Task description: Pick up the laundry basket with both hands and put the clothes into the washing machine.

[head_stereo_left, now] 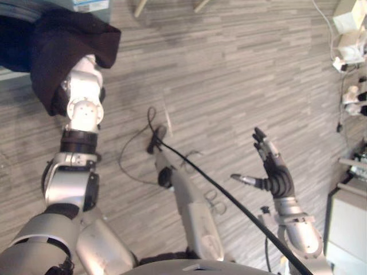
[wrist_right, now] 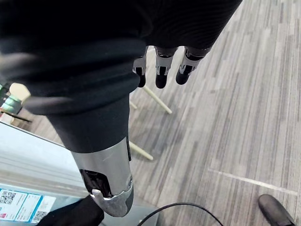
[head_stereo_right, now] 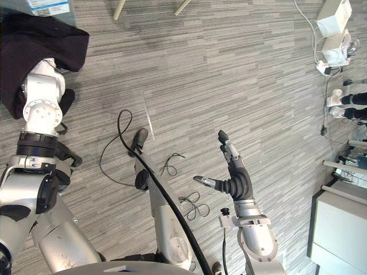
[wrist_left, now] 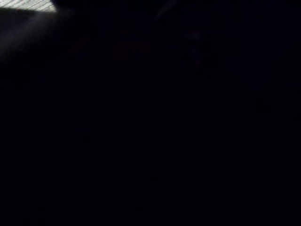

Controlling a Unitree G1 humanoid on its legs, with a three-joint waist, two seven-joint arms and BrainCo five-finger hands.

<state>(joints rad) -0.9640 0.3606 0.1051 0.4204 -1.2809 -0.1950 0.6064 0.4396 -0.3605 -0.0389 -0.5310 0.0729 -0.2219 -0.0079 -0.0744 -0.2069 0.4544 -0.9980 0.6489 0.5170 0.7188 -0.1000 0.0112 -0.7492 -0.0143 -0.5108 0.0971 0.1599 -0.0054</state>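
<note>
**Desk:** What dominates the frame?

**Reporter:** Wood-look floor [head_stereo_left: 241,74], and a grey labelled cabinet [wrist_right: 42,165] at the robot's far left, likely the washing machine.

**Desk:** And the laundry?

**Reporter:** A dark garment [head_stereo_left: 63,46] drapes over the end of the raised left arm beside that cabinet, seemingly for loading. The left hand is buried beneath it, so its grip cannot be told.

**Desk:** The other hand?

**Reporter:** The right hand [head_stereo_left: 278,175] hovers well apart, fingers spread and empty, apparently out of the way.

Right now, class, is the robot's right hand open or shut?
Open: the right hand shows straight fingers, thumb spread apart, nothing held.
</note>
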